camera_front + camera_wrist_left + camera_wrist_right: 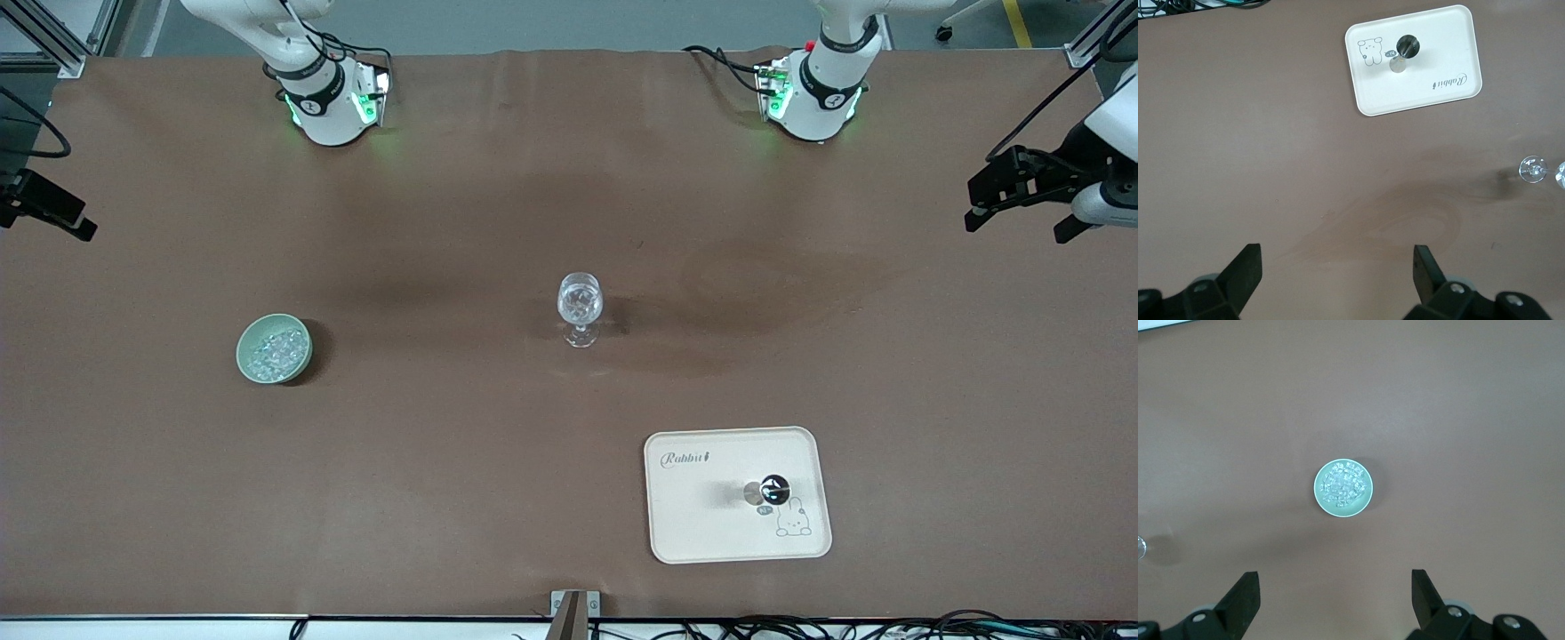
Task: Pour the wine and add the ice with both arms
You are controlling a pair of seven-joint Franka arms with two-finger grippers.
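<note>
Left wrist view is showing the left gripper (1335, 267) hanging over bare brown table (1271, 167), its two black fingers (1245, 270) standing wide apart and holding nothing. The right gripper (1335, 590) is likewise hanging with its fingers spread and empty, over the table just beside the small pale green round bowl (1343, 488).

Taking the clear stemmed wine glass (580, 307) at mid-table as the landmark: it is standing upright, with glittering clear chunks showing in its bowl. The green bowl (274, 348) is sitting well apart from the glass, toward the right arm's end and slightly nearer the front camera; it is holding a heap of clear glassy ice (276, 347), too many pieces to count. The cream rectangular tray with rounded corners and a rabbit drawing (711, 524) is lying nearer the front camera than the glass, toward the left arm's end, and is carrying one dark, shiny round-topped object (772, 490) that I cannot identify.

Counted: one glass, one bowl, one tray, two arms.
</note>
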